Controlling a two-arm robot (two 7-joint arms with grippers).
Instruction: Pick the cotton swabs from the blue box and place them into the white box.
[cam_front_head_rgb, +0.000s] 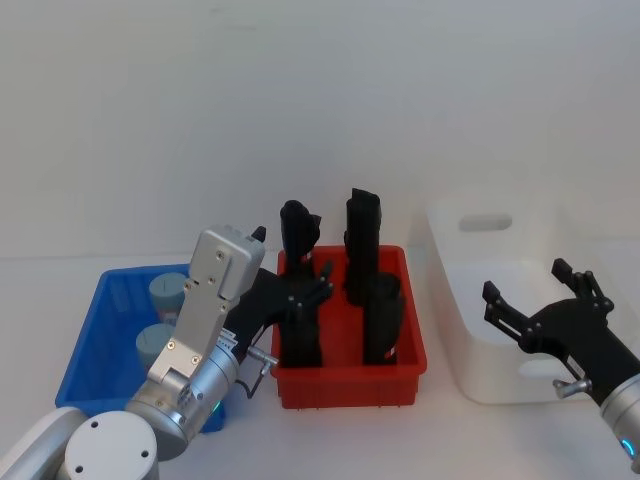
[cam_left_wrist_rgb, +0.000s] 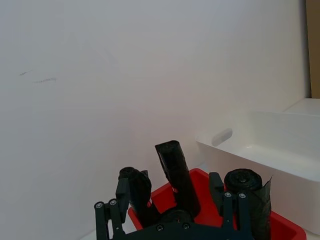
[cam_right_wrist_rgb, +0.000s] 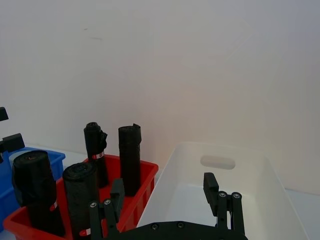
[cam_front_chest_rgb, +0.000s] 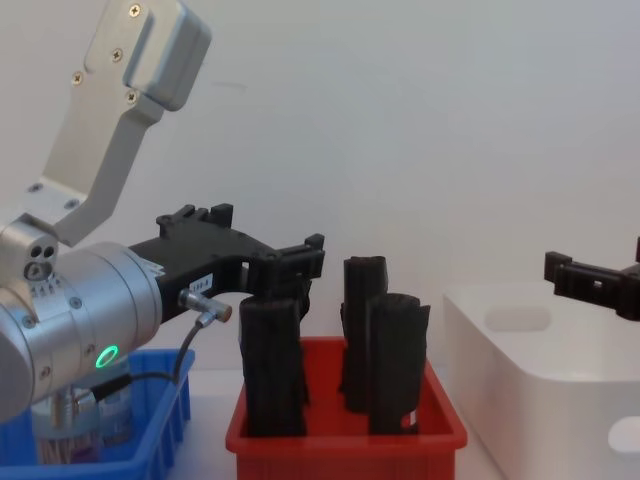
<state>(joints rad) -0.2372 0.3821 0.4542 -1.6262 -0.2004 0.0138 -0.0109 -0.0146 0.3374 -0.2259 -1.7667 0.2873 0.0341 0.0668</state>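
Two jars of cotton swabs sit in the blue box at far left. Beside it, the left gripper, fingers apart and empty, hangs over the left side of the red tray, close to its black rolls. At right, the right gripper, likewise spread and empty, hovers above the white box.
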